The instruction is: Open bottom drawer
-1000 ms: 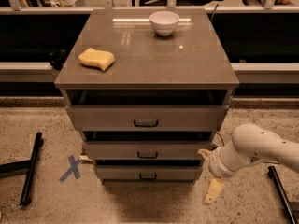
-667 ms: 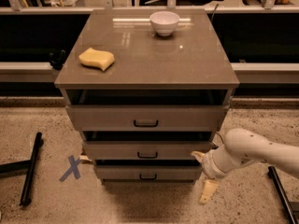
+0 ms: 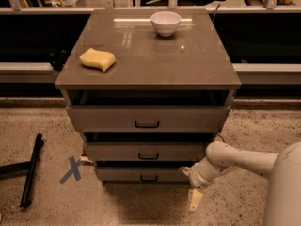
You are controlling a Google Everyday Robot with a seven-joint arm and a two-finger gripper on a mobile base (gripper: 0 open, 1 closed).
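Note:
The bottom drawer (image 3: 122, 174) is the narrowest, lowest front of the grey-beige cabinet, with a small black bar handle (image 3: 149, 178) at its centre. It sits pushed in under the middle drawer (image 3: 117, 151). My gripper (image 3: 190, 185) is low, at the right end of the bottom drawer's front, to the right of the handle and apart from it. It is open and holds nothing. One cream finger (image 3: 194, 199) hangs down toward the floor. The white arm (image 3: 244, 161) reaches in from the right.
The top drawer (image 3: 103, 119) is the tallest front. On the cabinet top (image 3: 188, 60) lie a yellow sponge (image 3: 97, 59) and a white bowl (image 3: 165, 22). A black bar (image 3: 30, 171) and a blue tape X (image 3: 72, 169) are on the floor at the left.
My arm and gripper have moved left, from out beside the cabinet to the right end of the bottom drawer front. The drawers have not moved.

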